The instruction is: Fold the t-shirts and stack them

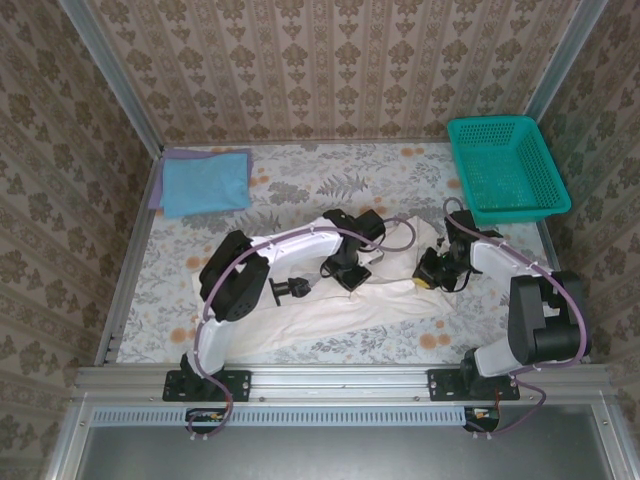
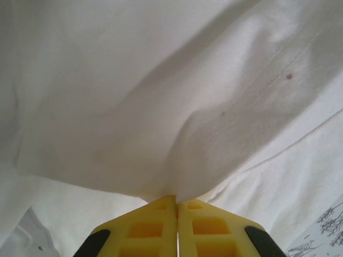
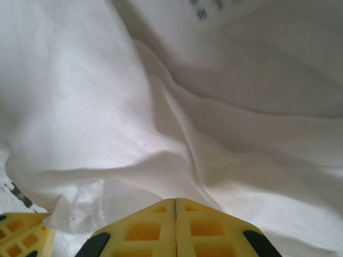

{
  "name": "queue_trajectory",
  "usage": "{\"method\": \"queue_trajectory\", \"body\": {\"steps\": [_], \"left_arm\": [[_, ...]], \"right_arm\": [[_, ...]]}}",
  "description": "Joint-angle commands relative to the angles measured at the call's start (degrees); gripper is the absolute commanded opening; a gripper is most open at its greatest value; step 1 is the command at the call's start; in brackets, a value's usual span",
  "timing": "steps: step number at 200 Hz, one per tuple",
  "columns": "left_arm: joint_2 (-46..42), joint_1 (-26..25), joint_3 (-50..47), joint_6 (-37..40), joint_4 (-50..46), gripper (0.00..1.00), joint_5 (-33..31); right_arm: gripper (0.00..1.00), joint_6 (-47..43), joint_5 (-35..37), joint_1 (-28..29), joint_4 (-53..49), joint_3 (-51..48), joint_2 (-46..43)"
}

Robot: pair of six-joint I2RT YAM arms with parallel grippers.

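Soft creased off-white t-shirt (image 1: 350,310), left gripper (image 2: 177,199), right gripper (image 3: 176,201) both pinching its folds

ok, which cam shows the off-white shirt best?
Top external: the off-white shirt shows most of its spread-out outline. Wrist views give close-up folds: pinched in the left gripper, bunched at the shut right gripper.

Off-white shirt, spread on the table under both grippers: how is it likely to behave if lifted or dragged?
Probably floppy: the off-white shirt lies in soft creases, and in the left wrist view it tents from the closed left gripper. Likely light, since a fingertip pinch raises that fold. It may bunch on the table rather than slide flat.
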Motion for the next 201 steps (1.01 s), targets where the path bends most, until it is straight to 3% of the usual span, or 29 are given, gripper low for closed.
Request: {"method": "queue_trajectory", "body": {"steps": [1,24,62,104,134,161,201], "left_arm": [[-3.3,-0.06,-2.07,0.19,0.21,0.1,0.32],[-4.05,0.86,-3.53,-1.21,1.34,0.14,0.32],[-6.22,1.47,-4.44,-1.81,2.58,0.4,0.15],[-12.52,5.49,-6.81,-3.21,5.64,0.44,0.98],[-17.38,14.33,-11.89,-7.23,9.03,0.47,4.7],[-19.03,22.41,-17.63,-10.39,9.99,0.41,7.34],[-20.35,31.52,-26.72,-13.48,10.96,0.35,7.9]], "right_arm": [[0.1,-1.96,-5.26,0.57,-3.7,-2.83,-3.24],[0.16,-2.68,-7.72,0.36,-6.04,-4.71,-5.94],[0.31,4.93,-11.29,-2.43,-0.24,-5.41,-8.92],[0.32,11.49,-8.31,-3.29,7.04,-2.41,-5.09],[0.32,7.52,-0.84,-2.88,0.61,5.53,0.61],[0.34,6.54,6.95,-0.71,0.3,12.58,4.59],[0.33,4.72,14.98,5.47,-3.26,26.2,17.85]]}}
